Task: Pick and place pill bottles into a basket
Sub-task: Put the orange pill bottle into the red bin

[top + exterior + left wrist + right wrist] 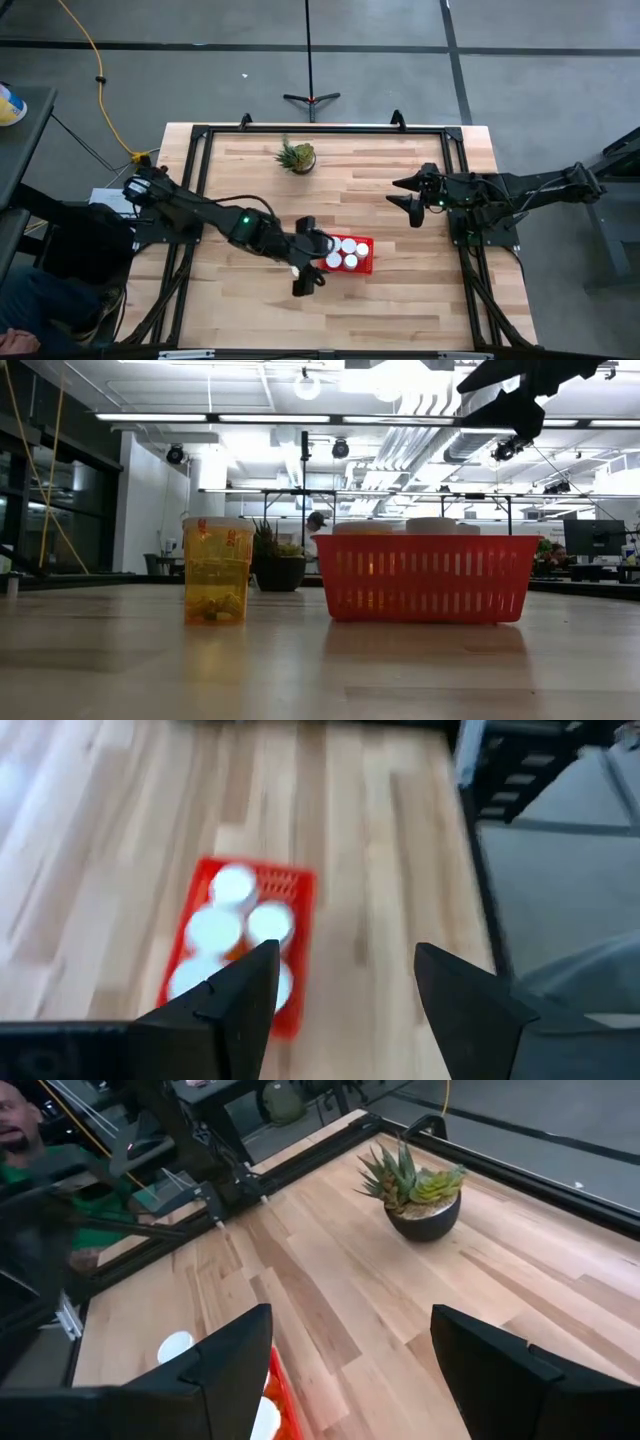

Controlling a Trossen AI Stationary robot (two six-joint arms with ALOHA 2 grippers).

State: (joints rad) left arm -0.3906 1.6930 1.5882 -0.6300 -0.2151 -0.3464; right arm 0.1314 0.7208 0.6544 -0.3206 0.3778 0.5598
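The left gripper point(305, 262) is hovering with fingers spread and empty beside the basket point(368, 262) of bottles point(349, 247); the right gripper point(407, 192) is waiting open, well apart.

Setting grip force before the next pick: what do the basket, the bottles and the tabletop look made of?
The basket looks like red moulded plastic: thin slotted walls that let light through. The one bottle outside the basket looks like translucent amber plastic under a white cap; those in the basket show only matte white caps, probably plastic. The tabletop looks like light jointed wood planks with visible grain and a satin finish.
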